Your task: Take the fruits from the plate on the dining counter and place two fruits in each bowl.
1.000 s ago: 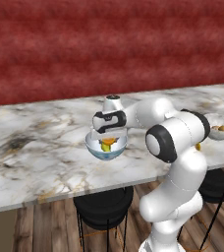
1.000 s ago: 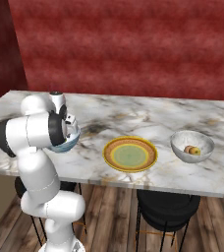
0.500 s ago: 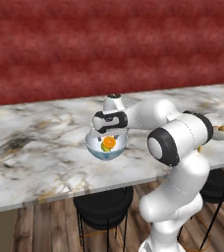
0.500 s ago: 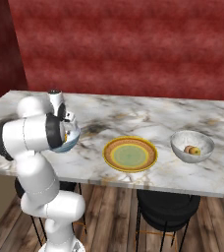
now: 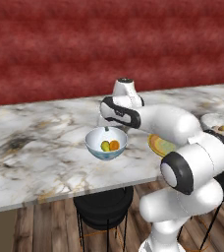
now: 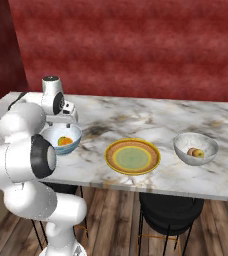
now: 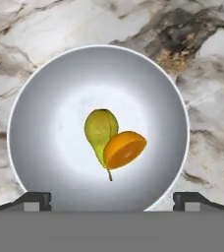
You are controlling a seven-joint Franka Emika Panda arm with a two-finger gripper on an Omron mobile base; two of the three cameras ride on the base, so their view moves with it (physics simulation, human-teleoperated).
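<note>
My claw (image 7: 112,197) hangs spread wide and empty; below it pear (image 7: 100,129) and orange (image 7: 124,149) look smooth, rollable; I'd grip across their middles.

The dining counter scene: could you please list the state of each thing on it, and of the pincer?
Blue bowl: upright, holds pear and orange, touching.
Speckled bowl: upright, holds two fruits.
Plate: flat on the dining counter, nothing on it.
Pincer: open, above the blue bowl, holding nothing.
</note>
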